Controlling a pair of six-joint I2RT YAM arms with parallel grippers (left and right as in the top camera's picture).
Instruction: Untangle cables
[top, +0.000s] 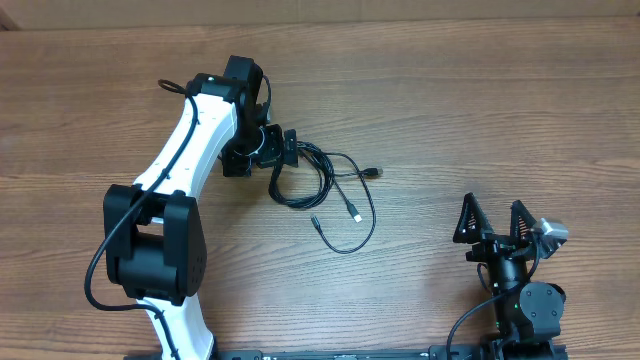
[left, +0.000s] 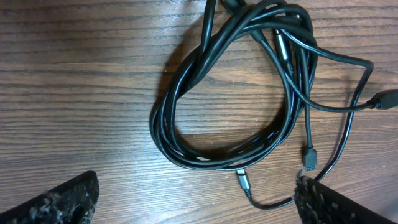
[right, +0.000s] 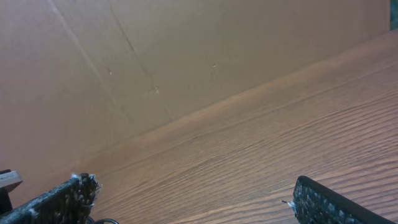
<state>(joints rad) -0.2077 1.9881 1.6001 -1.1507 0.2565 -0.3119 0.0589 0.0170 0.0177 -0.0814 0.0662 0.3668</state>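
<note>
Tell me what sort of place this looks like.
Probably a robotics lab bench: a left arm and a right arm mounted at a wood-grain table, a tangle of black cables lying on it, and a plain brown board as backdrop.

- Overhead: fixed high above, facing straight down on the table (top: 480, 110); the widest, farthest view.
- Left wrist: close over the table, aimed steeply down at the cables (left: 230, 93), its own fingers (left: 62, 202) in the bottom corners.
- Right wrist: low, facing across the table toward a brown wall (right: 124, 62), with its fingers (right: 339, 205) at the bottom corners.
- Overhead and left wrist share the cables; the right wrist shares mostly bare table, with a bit of cable at its bottom left edge.
</note>
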